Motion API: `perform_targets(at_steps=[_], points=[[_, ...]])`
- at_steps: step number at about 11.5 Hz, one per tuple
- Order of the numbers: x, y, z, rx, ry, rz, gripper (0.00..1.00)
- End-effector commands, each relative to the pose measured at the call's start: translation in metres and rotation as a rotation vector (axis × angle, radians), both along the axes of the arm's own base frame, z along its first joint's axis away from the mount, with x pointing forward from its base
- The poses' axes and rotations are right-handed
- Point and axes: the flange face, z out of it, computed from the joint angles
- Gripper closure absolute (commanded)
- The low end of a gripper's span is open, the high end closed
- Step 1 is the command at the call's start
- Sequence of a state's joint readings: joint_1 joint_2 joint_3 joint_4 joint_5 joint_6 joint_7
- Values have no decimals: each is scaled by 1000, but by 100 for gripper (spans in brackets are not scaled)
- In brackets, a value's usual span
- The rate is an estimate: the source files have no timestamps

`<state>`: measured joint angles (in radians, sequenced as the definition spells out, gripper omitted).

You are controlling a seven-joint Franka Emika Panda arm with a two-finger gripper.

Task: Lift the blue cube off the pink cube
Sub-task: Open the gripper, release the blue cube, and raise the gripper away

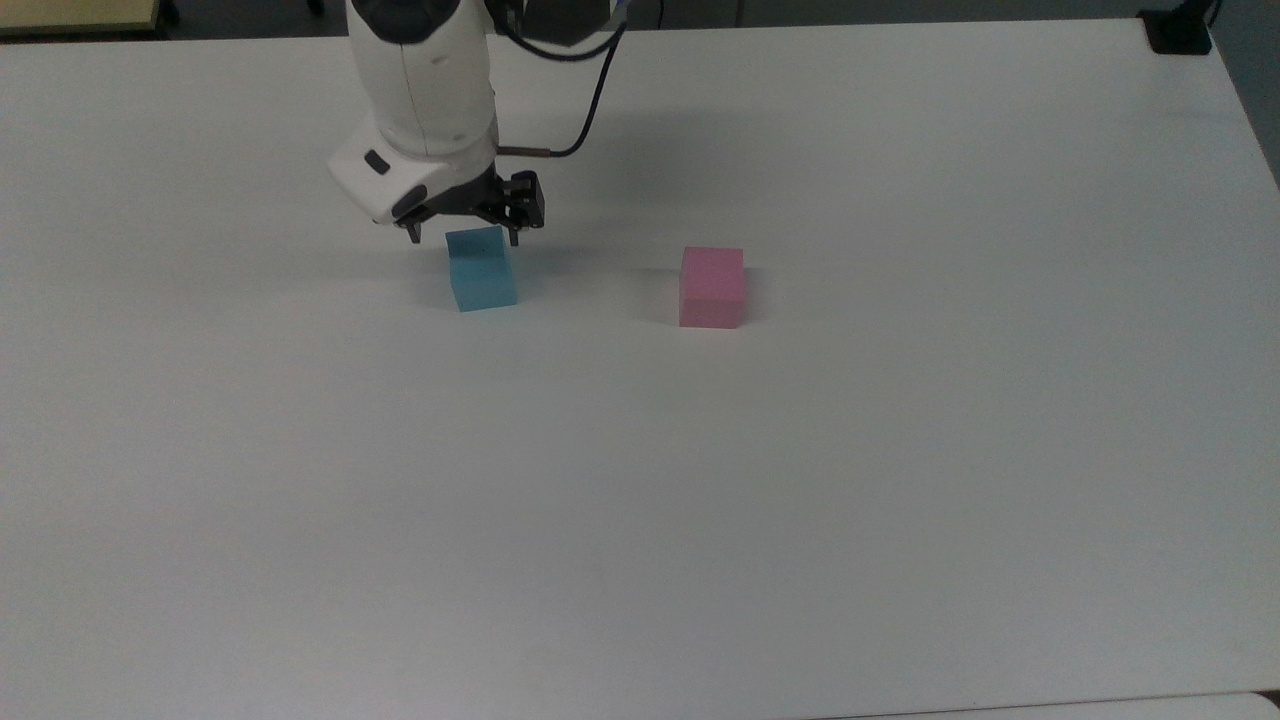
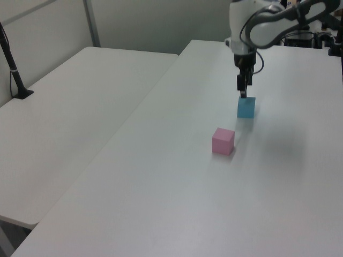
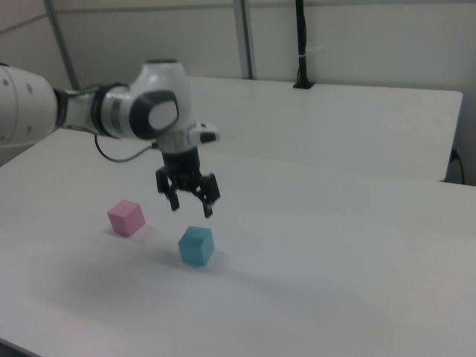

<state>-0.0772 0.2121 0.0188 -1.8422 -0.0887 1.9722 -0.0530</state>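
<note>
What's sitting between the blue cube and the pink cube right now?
Nothing: in the top view, bare white table separates the blue cube from the pink cube. The open gripper hangs above the blue cube.

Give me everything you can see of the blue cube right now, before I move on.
The blue cube is a small light blue block with plain matte faces and no markings. It sits flat on the white table, apart from the pink cube, which is to the top view's right of it. Nothing rests on it. The gripper hangs open well above it, fingers spread and clear of its faces. In the right view the blue cube sits turned with a corner toward the camera.
</note>
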Motion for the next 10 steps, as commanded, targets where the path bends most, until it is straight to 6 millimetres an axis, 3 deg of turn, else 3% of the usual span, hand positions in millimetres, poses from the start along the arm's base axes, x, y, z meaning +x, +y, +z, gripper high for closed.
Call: perform_targets(at_steps=[1,2,4,6,8,10], points=[[-32,4,116,-23,-36,-87,0],[-43,11,142,-24,-41,-155,0],[-59,40,176,-39,20,-242,0],[-86,44,205,18,57,-255,0],[-91,34,221,43,48,-169,0],[-80,16,228,51,-45,-32,0]])
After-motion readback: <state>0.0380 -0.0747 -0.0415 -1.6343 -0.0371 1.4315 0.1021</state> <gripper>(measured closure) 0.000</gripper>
